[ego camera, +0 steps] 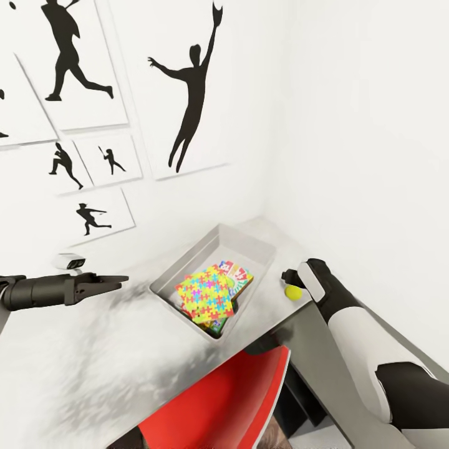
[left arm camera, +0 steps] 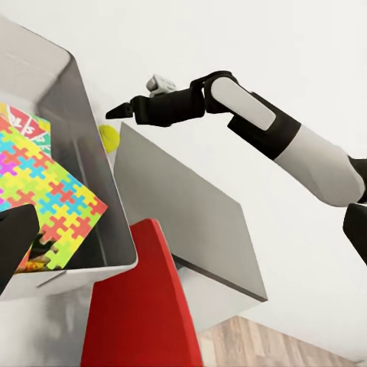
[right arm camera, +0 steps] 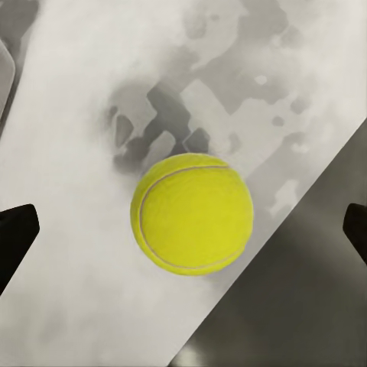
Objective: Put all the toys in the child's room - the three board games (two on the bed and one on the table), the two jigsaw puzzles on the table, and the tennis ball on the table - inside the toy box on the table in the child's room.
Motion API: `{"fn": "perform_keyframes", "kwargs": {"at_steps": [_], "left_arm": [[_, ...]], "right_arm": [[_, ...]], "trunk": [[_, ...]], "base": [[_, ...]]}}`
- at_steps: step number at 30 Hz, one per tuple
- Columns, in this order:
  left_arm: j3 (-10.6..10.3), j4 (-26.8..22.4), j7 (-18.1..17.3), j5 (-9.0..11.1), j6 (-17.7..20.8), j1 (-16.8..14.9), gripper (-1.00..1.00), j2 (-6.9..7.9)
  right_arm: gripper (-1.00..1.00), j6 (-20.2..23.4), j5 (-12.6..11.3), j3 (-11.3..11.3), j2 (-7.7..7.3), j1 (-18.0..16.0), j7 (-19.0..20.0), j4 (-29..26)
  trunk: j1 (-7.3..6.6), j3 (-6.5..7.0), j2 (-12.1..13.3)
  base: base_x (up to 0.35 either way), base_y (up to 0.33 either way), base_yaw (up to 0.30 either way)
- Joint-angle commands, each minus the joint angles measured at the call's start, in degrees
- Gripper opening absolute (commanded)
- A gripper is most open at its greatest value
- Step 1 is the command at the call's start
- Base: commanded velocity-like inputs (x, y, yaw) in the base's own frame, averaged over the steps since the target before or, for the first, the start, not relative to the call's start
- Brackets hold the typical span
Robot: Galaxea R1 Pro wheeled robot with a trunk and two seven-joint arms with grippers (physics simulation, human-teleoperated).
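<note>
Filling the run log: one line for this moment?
phase: reach for ball | right gripper: open, above yellow tennis ball on table | left gripper: idle beside grey toy box | multicoloured jigsaw puzzle: in box

The tennis ball (right arm camera: 192, 212) rests on the mottled grey table (right arm camera: 76, 130), between the right pincer's (right arm camera: 183, 229) parted fingertips (right arm camera: 15, 233).

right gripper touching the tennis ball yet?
Apart. In the right wrist view the tennis ball sits on the table with bare surface between it and each finger.
</note>
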Motion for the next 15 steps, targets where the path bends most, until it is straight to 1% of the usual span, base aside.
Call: {"fn": "perform_keyframes", "kwargs": {"at_steps": [1,15], "left_arm": [[-0.01,0.0,-0.17,0.08,0.6,-0.05,1.0,0.04],[-0.05,0.04,-0.21,0.06,0.6,-0.05,1.0,-0.1]], "right_arm": [[1.0,0.15,-0.6,0.41,-0.08,-0.05,-0.54,-0.06],[1.0,0.16,-0.51,0.39,-0.15,-0.05,-0.54,-0.4]], "trunk": [[0.03,-0.21,-0.12],[0.03,-1.52,-0.12]], "base": [[0.0,0.0,0.0],[0.0,0.0,0.002]]}}
